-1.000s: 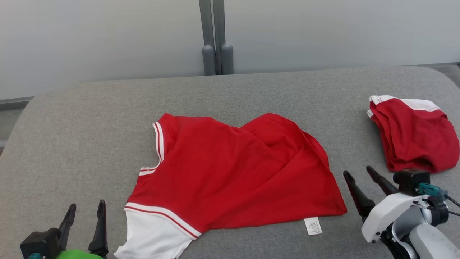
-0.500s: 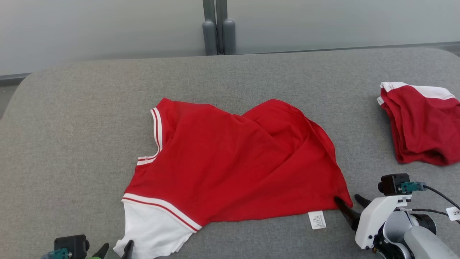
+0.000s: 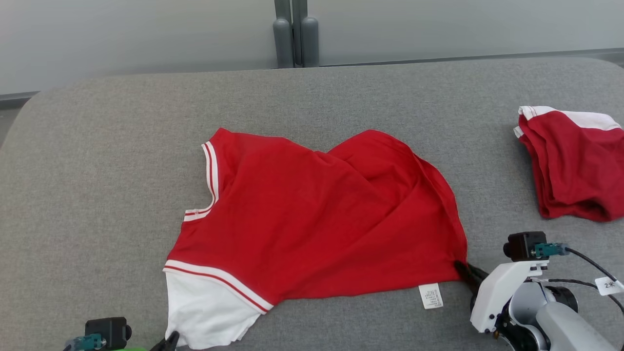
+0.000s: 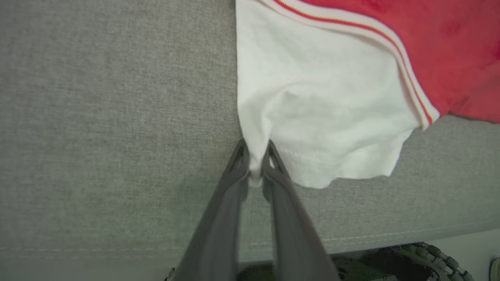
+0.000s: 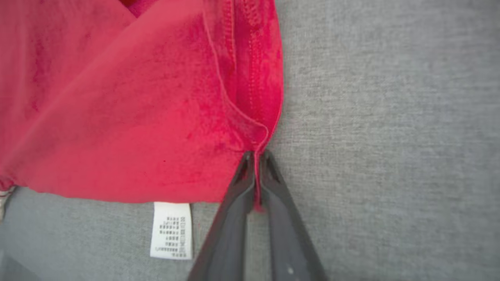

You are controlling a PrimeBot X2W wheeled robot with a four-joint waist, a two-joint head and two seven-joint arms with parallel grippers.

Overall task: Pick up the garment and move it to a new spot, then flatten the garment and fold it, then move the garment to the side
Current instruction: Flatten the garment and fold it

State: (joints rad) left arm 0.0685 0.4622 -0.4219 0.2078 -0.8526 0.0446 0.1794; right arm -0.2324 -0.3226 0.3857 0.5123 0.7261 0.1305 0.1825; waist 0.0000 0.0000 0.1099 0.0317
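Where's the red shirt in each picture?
Head view: shirt in the middle, spread on the grey pad.
Left wrist view: top right, its white sleeve pinched by the left gripper.
Right wrist view: upper left, its corner pinched by the right gripper.
Shared landmark: the grey pad.

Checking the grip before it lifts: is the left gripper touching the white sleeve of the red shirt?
Touching. In the left wrist view, the left gripper has its jaws pinched on a corner of the white sleeve of the red fabric shirt.
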